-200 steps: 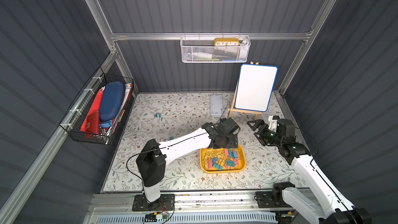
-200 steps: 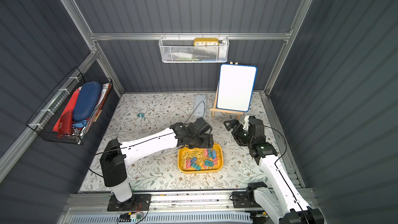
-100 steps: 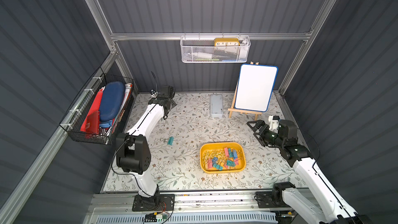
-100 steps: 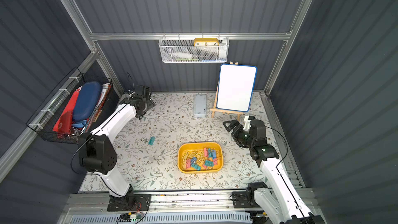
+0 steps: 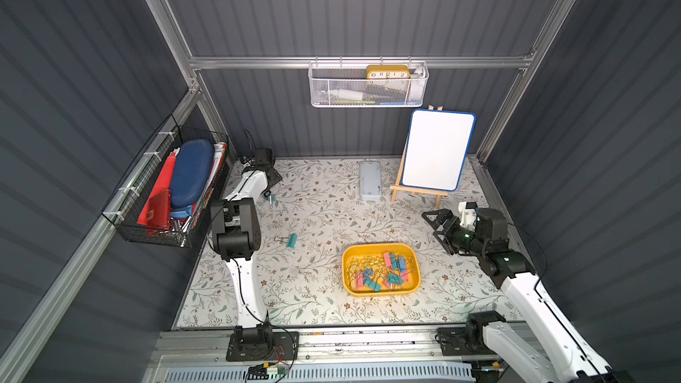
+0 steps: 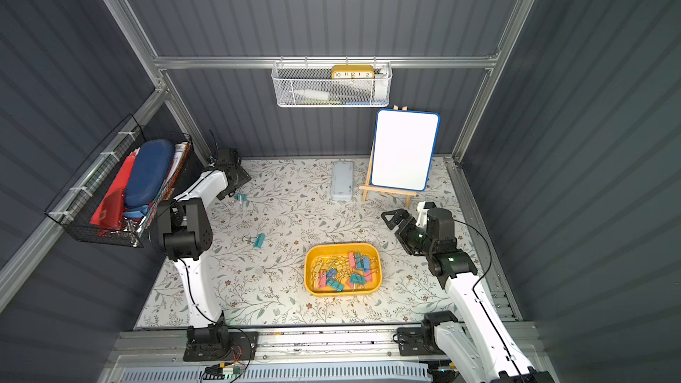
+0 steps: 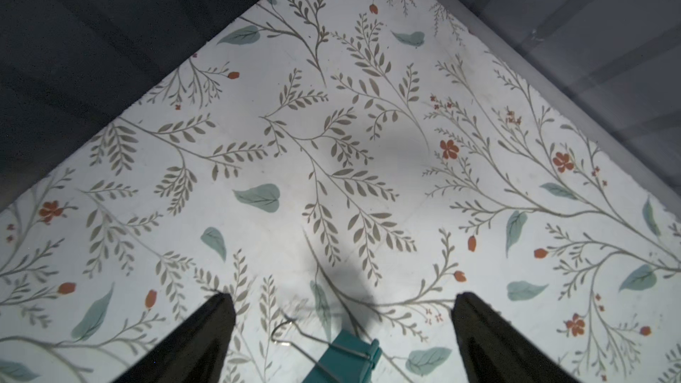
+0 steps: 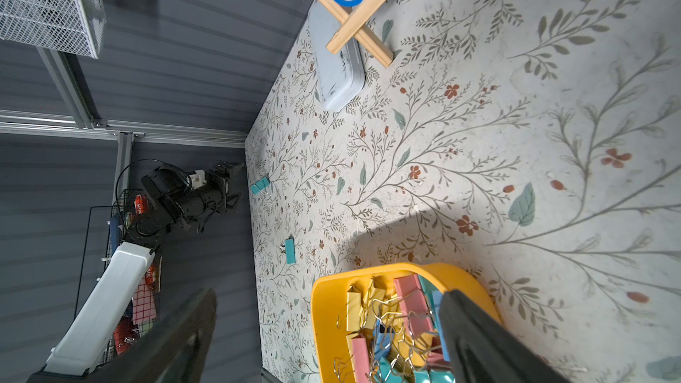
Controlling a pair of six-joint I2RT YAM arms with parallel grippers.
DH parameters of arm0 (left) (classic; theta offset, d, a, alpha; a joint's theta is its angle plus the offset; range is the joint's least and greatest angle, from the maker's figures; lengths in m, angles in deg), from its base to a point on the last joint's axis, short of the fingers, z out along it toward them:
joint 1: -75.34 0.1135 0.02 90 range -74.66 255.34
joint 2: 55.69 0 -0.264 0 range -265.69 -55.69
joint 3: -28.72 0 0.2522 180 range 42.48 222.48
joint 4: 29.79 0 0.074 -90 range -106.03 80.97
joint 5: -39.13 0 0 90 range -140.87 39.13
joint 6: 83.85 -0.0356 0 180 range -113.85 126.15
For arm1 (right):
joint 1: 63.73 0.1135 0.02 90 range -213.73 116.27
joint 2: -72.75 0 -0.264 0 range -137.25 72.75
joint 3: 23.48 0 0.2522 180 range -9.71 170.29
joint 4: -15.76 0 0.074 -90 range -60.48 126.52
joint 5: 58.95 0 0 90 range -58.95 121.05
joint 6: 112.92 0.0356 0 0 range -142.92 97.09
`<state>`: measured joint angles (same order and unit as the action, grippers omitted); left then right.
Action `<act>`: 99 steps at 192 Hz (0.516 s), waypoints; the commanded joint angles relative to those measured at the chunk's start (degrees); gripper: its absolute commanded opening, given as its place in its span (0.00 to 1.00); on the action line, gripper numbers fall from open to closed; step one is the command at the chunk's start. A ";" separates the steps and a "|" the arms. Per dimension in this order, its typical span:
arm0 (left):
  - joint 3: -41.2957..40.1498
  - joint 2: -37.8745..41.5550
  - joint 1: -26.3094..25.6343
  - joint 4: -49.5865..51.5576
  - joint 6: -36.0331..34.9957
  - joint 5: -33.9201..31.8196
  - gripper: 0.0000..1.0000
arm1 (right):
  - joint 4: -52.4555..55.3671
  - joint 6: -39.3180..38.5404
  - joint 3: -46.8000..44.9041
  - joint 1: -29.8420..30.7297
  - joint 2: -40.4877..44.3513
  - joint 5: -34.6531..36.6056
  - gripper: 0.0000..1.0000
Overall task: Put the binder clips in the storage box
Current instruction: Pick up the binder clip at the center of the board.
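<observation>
- Your left pincer [image 7: 342,296] stands wide apart, with a teal binder clip [image 7: 350,359] on the mat [image 7: 331,105] between its fingers [image 7: 199,340], seemingly untouched (the frame edge cuts it off).
- Your right pincer [image 5: 436,232] gapes empty near the storage box [image 5: 383,291], where most binder clips [image 5: 390,268] lie.
- Another teal clip [image 5: 292,241] lies loose between the left pincer and the box.

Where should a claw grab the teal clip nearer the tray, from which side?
The teal clip's body, from straight above, closing across its short width. It lies flat on the mat; the wire handles stick out sideways, probably too thin to pinch.
</observation>
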<state>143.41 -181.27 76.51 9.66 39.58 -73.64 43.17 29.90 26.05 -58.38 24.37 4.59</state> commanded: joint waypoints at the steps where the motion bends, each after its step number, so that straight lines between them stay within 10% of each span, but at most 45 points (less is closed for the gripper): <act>1: 0.71 -2.38 0.07 1.41 -1.22 4.54 0.92 | -0.12 -0.85 -0.35 -0.13 0.32 0.66 0.99; 99: -1.22 -1.77 0.06 8.28 3.38 7.03 0.94 | -1.06 -0.57 -0.26 -0.16 -1.45 -1.18 0.99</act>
<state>142.16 -183.30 76.72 14.03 41.11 -67.69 42.84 29.92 26.05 -58.38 22.90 4.11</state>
